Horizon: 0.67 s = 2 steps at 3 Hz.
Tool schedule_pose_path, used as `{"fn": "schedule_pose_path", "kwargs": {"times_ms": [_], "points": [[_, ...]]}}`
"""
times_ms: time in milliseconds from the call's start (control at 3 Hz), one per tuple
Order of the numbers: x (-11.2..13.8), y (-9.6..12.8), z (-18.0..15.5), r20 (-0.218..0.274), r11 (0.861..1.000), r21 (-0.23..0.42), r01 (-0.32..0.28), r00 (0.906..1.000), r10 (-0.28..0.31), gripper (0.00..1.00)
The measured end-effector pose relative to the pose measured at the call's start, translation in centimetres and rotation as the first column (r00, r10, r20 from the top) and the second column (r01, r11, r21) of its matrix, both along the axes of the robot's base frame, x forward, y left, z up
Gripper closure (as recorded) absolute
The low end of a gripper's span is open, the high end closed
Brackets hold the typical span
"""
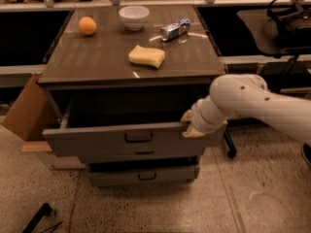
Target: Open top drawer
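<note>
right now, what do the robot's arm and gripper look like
The arm is a smooth, cream-white shell, thick and tubular, with a bulbous joint and a few small dark dots on its surface. It narrows into a ribbed white wrist. The gripper, at the right end of the top drawer front, is a yellowish tan. No loose cables or lettering show.
</note>
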State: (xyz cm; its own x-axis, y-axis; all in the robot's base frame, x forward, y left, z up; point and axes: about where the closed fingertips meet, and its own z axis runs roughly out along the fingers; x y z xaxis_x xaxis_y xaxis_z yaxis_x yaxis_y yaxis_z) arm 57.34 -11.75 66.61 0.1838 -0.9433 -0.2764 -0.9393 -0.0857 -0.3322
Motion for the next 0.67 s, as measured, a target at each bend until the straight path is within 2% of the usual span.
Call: {"fn": "schedule_pose_path", "kwargs": {"times_ms": [333,667], "points": [[0.0,0.0,0.34,0.0,1.0,0.0,0.0,1.0,0.0,0.82],[0.0,0.0,0.34,0.0,1.0,0.0,0.0,1.0,0.0,0.58]]}}
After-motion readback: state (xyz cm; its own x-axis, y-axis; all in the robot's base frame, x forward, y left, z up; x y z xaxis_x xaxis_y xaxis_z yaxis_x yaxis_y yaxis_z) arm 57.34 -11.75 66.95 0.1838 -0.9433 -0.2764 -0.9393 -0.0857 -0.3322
